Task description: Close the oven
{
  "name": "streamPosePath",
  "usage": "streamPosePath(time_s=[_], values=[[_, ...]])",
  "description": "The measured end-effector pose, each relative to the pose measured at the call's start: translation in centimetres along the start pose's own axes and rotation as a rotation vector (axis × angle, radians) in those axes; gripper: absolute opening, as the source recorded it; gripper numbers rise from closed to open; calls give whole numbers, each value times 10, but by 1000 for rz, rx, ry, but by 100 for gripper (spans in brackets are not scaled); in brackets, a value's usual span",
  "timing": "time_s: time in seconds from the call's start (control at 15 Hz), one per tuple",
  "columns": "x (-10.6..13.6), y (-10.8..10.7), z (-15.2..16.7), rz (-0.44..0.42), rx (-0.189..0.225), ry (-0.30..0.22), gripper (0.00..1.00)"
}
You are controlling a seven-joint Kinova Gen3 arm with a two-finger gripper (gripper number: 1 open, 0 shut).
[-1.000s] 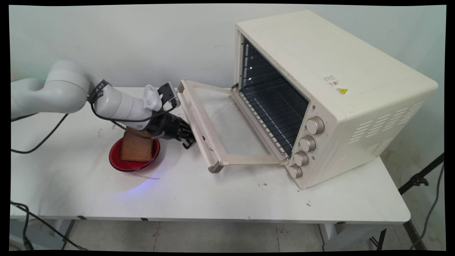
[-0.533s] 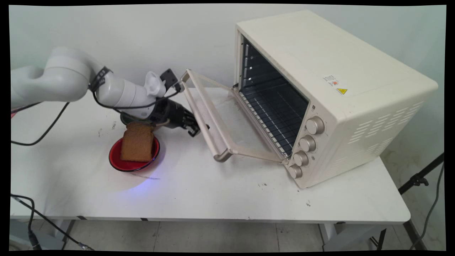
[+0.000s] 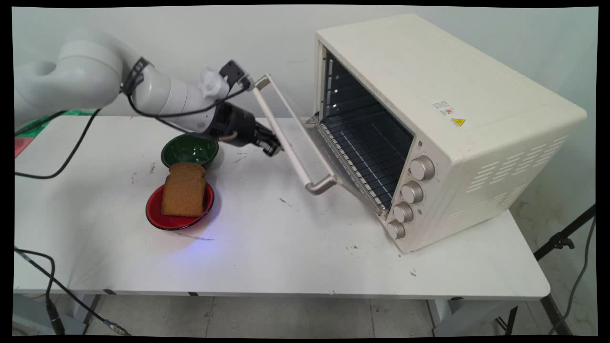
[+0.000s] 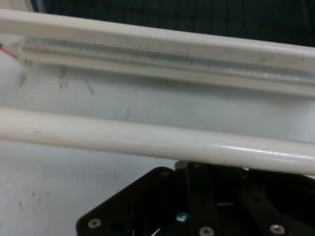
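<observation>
On the counter (image 3: 295,257), L to R: 1 red bowl (image 3: 179,220) w/ 1 bread slice (image 3: 183,193), 1 green bowl (image 3: 189,149) behind, then pincer (image 3: 272,144) at door handle (image 3: 293,139); can't tell its grip. 1 oven (image 3: 448,124), door (image 3: 310,143) half-raised.

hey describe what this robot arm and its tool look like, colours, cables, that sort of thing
The glossy white arm of rounded tubular links ends in a black two-finger tool on a black cylindrical wrist. Loose black cables hang from it, held by a black strap. A small black box and a translucent white part sit atop the wrist. In the hand view, the black linkage shows silver screws.
</observation>
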Motion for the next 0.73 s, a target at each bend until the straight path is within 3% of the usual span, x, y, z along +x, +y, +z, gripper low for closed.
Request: streamPosePath(time_s=[0.73], values=[[60, -4, -21, 44, -33, 98, 0]])
